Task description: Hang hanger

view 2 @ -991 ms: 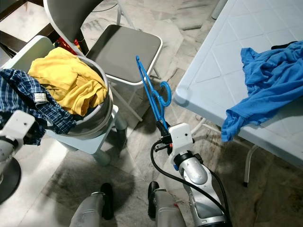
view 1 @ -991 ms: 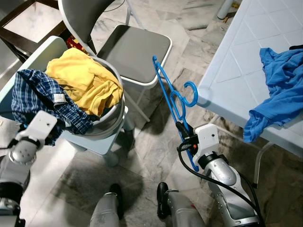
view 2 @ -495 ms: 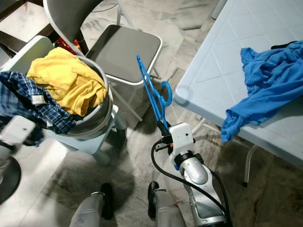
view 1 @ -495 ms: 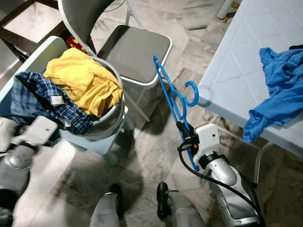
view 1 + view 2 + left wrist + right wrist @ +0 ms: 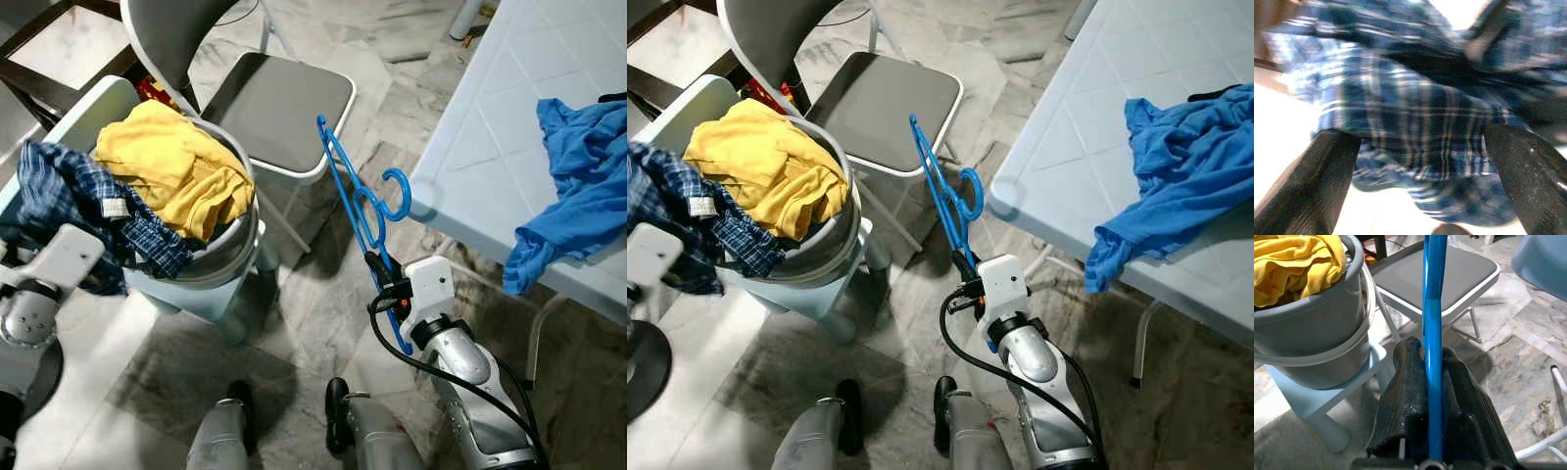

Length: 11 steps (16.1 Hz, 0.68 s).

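Right pincer (image 5: pixel 377 264) clamps the blue hanger (image 5: pixel 358 201) by its bar | you handle light, stiff, slippery plastic; grip stays low | left pincer (image 5: pixel 1415 147) spread wide at the plaid shirt (image 5: pixel 78 201).

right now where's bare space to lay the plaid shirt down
Free: the grey chair seat, and the white table between its near corner and the blue shirt. Crowded: the bucket, heaped with yellow cloth and the plaid shirt.

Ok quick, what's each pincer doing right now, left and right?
Left pincer: open, fingers either side of the blue plaid shirt, not clamped.
Right pincer: shut on the blue hanger.
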Motion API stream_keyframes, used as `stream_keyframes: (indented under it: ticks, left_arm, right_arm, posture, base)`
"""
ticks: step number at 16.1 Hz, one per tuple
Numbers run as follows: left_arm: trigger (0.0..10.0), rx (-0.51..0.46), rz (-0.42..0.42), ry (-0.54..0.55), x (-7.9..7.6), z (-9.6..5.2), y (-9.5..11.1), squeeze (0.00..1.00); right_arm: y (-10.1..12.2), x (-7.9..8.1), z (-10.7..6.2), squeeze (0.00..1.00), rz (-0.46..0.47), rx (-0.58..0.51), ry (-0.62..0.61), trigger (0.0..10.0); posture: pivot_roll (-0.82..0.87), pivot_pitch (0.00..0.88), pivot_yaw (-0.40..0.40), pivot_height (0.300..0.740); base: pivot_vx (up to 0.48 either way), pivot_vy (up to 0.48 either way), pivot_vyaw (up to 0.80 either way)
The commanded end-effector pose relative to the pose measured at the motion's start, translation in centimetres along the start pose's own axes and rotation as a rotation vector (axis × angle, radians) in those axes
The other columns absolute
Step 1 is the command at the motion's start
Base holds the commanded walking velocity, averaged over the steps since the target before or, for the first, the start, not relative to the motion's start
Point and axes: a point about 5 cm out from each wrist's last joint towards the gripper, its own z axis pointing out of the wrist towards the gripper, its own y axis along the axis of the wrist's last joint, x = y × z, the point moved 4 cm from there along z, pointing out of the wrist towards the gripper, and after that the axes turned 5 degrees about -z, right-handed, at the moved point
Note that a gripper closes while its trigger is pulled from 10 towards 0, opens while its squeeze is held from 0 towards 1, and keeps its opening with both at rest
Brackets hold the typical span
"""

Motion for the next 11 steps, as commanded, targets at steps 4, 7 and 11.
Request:
stream_keyframes:
  ticks: [4, 7, 11]
  left_arm:
    - [0.0, -0.014, -0.039, 0.040, 1.7, 0.0, 0.0, 0.90]
    - [0.0, -0.031, -0.068, 0.011, 1.3, 0.3, 0.2, 0.00]
    - [0.0, -0.164, -0.131, 0.071, 2.9, 0.9, 3.0, 0.00]
  right_arm:
    - [-0.5, -0.2, -0.5, 0.00, 0.000, 0.017, -0.005, 10.0]
    - [-0.5, -0.1, -0.3, 0.00, 0.003, 0.015, -0.009, 10.0]
    - [-0.5, -0.3, -0.3, 0.00, -0.001, 0.015, -0.007, 10.0]
  posture:
    - [-0.17, 0.328, -0.031, 0.740]
    - [-0.17, 0.323, -0.028, 0.740]
    - [-0.17, 0.317, -0.035, 0.740]
  base:
    - [0.000, 0.000, 0.00]
    - [0.000, 0.000, 0.00]
    - [0.000, 0.000, 0.00]
